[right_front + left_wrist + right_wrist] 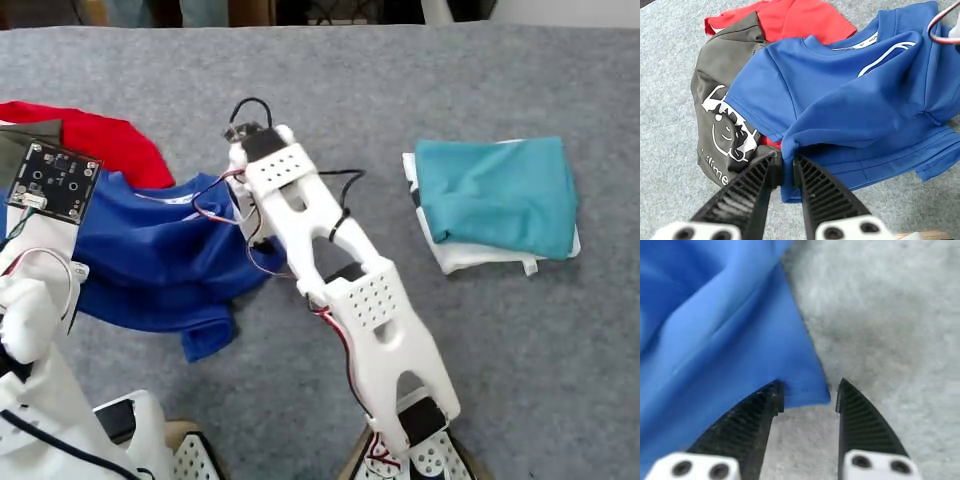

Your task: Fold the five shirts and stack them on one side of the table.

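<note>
Blue shirt (150, 250): crumpled at the table's 9 o'clock side, overlapping red shirt (100, 135) and grey printed shirt (715, 100).
Left gripper (786, 159): clamped on a blue hem fold.
Right gripper (807, 395): jaws parted, straddling a blue corner.
Teal shirt (495, 195): folded atop white shirt (470, 258), 3 o'clock side.

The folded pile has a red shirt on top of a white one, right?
No. The high view shows the top shirt is teal, not red; it does lie on a white one.
</note>
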{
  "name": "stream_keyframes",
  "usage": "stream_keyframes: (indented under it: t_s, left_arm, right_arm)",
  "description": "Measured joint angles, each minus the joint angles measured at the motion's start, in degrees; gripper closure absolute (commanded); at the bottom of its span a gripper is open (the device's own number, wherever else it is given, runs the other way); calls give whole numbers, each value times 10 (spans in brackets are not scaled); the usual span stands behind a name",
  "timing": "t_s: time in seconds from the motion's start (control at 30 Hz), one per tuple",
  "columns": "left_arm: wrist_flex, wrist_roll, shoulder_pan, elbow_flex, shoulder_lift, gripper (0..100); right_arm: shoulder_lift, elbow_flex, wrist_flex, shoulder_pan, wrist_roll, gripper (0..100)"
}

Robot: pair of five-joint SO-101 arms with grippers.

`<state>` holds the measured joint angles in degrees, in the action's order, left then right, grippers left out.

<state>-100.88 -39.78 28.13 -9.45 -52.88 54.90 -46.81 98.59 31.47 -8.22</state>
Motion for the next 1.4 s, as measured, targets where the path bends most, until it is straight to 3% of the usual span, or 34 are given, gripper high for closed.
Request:
stream_keyframes:
  t_s: [0.4,0.6,1.03,1.3,1.4]
  left_arm:
    - [0,0,0,0,0,971]
    - [0,0,0,0,0,971]
    - [0,-1,4,0,0,971]
    - [28,4,4,0,0,971]
    - [66,55,4,23,1,971]
  right_arm:
    - [21,-9,-7,-4,-2,823]
    - [21,-10,-7,-23,-2,972]
    - [25,-42,15,-40,-2,982]
    - [-43,-110,20,-118,-2,983]
    - [-134,-130,21,-146,-2,983]
